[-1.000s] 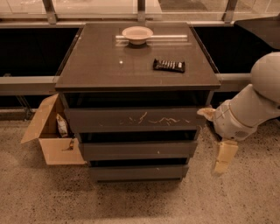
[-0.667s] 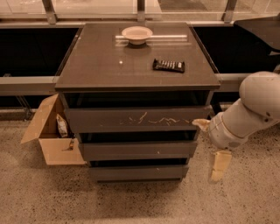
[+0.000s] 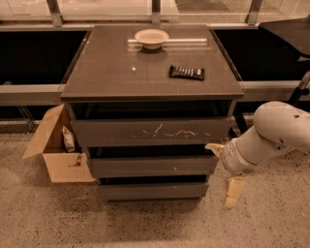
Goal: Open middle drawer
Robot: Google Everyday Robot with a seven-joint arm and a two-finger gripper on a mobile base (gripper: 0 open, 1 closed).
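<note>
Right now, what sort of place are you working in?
Probably an office or lab area beside window frames: a drawer cabinet with a bowl on top, and a cardboard box on speckled floor. The tool hangs at the middle drawer's right end.

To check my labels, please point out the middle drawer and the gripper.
middle drawer (image 3: 152,166): camera view, centre of its front.
gripper (image 3: 220,174): camera view, between its open fingers, right of the middle drawer.

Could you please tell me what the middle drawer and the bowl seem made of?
The middle drawer looks like matte laminated board: flat, dull front. The bowl seems ceramic or plastic: smooth, pale. The gripper, open, hovers by the drawer's right edge.
</note>
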